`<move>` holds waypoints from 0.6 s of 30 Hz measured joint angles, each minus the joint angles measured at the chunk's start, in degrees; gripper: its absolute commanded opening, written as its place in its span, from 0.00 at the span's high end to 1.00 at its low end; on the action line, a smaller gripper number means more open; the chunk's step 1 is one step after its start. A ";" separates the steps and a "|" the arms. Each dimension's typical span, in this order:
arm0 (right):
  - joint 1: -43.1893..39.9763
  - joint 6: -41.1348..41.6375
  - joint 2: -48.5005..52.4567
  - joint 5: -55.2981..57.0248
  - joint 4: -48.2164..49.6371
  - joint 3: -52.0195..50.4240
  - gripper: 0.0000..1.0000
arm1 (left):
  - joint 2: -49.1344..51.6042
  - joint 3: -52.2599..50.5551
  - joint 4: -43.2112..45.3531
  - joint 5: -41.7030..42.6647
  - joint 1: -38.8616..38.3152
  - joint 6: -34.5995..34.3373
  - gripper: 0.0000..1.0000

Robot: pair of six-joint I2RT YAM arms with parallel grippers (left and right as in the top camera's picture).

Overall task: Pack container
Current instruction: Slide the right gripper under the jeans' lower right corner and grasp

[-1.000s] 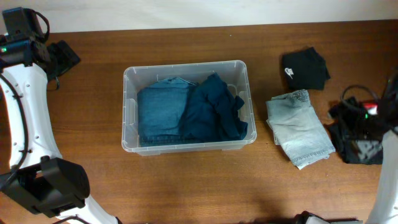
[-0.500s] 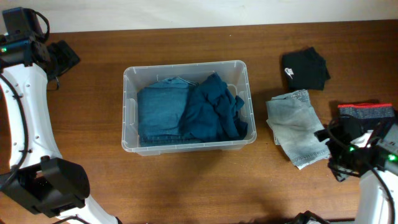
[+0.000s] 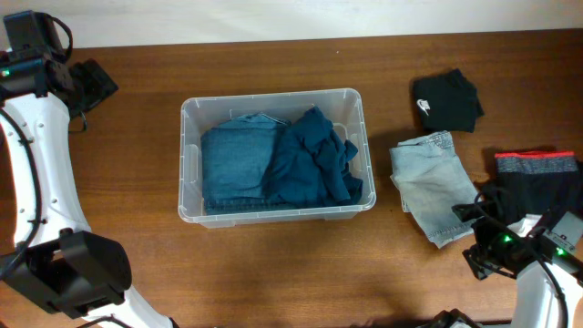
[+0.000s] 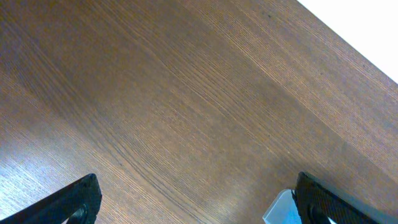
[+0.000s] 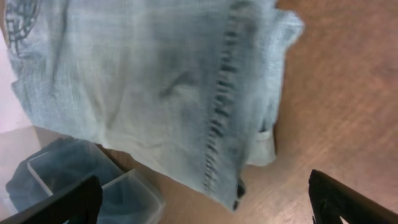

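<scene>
The clear plastic container (image 3: 357,98) stands mid-table and holds folded blue jeans (image 3: 232,166) and a dark teal garment (image 3: 314,159). A folded light-blue denim piece (image 3: 435,187) lies to its right; it also fills the right wrist view (image 5: 155,81), with a container corner (image 5: 134,190) at lower left. My right gripper (image 3: 483,239) is open and empty, just off the denim's near right corner. My left gripper (image 3: 91,82) is open and empty at the far left, over bare wood; its view shows a container corner (image 4: 280,208).
A black garment with a white logo (image 3: 446,100) lies at the back right. A black garment with a red-grey waistband (image 3: 533,187) lies at the right edge, next to my right arm.
My right arm has swung from the right edge toward the near side and now sits by the light denim's corner, uncovering the black garment with the red waistband. The left arm has not moved.
</scene>
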 measured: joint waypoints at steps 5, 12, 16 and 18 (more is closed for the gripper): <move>-4.28 -1.92 0.00 -0.26 -0.66 0.00 0.02 | 0.00 0.00 0.00 0.00 0.00 0.00 0.00; -9.73 -6.21 0.00 -0.74 -0.52 -0.02 0.01 | 0.00 0.00 0.00 0.00 0.00 0.00 0.00; -9.86 -7.52 0.13 -1.92 1.77 -0.09 0.01 | 0.00 0.00 0.00 0.00 0.00 0.00 0.01; -9.90 -7.85 0.63 -3.34 4.20 -0.26 0.01 | 0.00 0.00 0.02 0.00 0.00 0.00 0.01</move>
